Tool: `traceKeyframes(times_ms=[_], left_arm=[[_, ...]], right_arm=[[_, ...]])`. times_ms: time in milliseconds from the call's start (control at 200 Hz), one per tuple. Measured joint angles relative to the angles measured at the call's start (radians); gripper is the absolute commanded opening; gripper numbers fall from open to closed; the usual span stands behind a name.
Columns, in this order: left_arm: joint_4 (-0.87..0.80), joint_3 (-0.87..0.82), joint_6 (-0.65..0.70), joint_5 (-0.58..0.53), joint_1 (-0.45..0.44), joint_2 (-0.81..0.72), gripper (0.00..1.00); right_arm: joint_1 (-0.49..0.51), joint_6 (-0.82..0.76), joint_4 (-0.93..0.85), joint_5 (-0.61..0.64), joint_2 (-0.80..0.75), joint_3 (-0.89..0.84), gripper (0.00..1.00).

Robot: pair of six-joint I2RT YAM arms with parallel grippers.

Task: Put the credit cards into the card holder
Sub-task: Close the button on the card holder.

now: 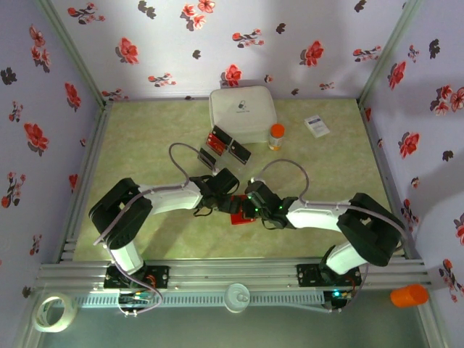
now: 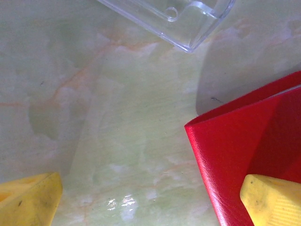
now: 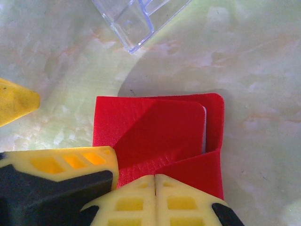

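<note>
Watching from beside the table, what worries me most is the pinch. The right gripper (image 3: 155,200) has its fingers pressed together on the near edge of the card holder (image 3: 155,132), which lies partly folded open on the table (image 1: 145,130) midway between the two arms. So thin a leaf could slide out of that grip or flop shut if the arm pulls or twists. The left gripper (image 2: 150,202) is spread wide and holds nothing, with one yellow fingertip (image 2: 270,200) hanging over the card holder's corner. I cannot tell whether it touches, but a careless sweep there could drag the holder or knock the other wrist, since the two heads are crowded close. The credit cards (image 1: 217,139) sit in a clear plastic stand further out, near the white box (image 1: 241,112). A fetching arm must reach to that clear plastic piece (image 2: 174,16) lying just beyond the holder and might shove it. Bare tabletop lies open to the left and toward the bases, and the walls are well apart from all this.
</note>
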Motion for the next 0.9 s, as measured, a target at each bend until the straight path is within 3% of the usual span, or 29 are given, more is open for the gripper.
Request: traceKeyframes(times_ms=[485, 900], left_arm=[[0.001, -0.002, -0.007, -0.003, 0.0, 0.0, 1.0], [0.001, -0.003, -0.007, -0.003, 0.0, -0.001, 1.0]], right_arm=[[0.004, 0.053, 0.085, 0.011, 0.003, -0.039, 0.0], [-0.001, 0.053, -0.055, -0.005, 0.003, 0.04, 0.0]])
